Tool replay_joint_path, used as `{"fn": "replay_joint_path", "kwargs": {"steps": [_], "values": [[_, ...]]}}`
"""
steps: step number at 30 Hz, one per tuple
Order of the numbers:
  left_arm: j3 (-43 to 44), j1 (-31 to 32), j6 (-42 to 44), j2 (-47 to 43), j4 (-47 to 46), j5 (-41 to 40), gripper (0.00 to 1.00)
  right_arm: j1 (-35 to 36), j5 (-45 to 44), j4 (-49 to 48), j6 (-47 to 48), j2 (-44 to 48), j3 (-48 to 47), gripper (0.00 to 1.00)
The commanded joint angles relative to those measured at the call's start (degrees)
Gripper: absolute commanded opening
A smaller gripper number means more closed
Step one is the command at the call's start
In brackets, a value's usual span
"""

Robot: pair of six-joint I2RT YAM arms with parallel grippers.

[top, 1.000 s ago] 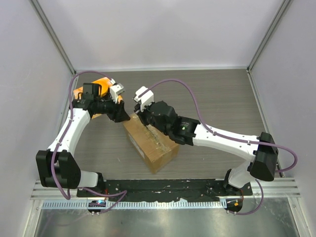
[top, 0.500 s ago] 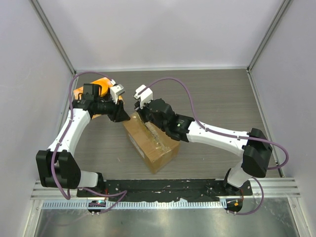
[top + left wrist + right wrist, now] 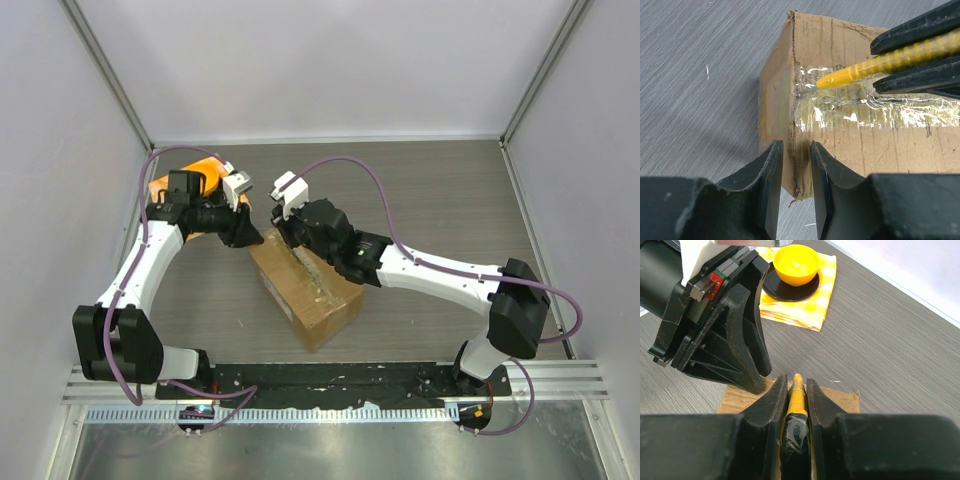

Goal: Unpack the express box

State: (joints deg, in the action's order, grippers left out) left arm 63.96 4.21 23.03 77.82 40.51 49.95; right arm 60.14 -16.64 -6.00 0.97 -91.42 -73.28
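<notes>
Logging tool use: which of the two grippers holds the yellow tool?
The right gripper, clamped on the yellow tool at the taped express box; the left gripper straddles its edge.

The tool's (image 3: 796, 394) metal point shows past its yellow nose, and its rear is buried between the right gripper's (image 3: 796, 384) jaws. The box (image 3: 740, 396) shows only as slivers on either side of those jaws. Ahead of the left gripper's (image 3: 792, 150) jaws the box runs off the right edge. Whether they pinch its corner cannot be told. From above, both grippers cover that corner and the tool, and the left arm (image 3: 140, 265) hides most of the cloth (image 3: 158, 188).
</notes>
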Motion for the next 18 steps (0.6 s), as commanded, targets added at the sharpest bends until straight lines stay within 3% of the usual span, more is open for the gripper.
{"fn": "replay_joint_path", "kwargs": {"steps": [1,18], "values": [[-2.2,-0.1,2.1,0.6,1.9,-5.0,0.32,0.0,0.5,-2.4,-0.9,0.0,-0.3,0.01],[-2.3,-0.1,1.6,0.4,2.0,-5.2,0.32,0.0,1.2,-1.6,-4.1,2.0,2.4,0.01]]}}
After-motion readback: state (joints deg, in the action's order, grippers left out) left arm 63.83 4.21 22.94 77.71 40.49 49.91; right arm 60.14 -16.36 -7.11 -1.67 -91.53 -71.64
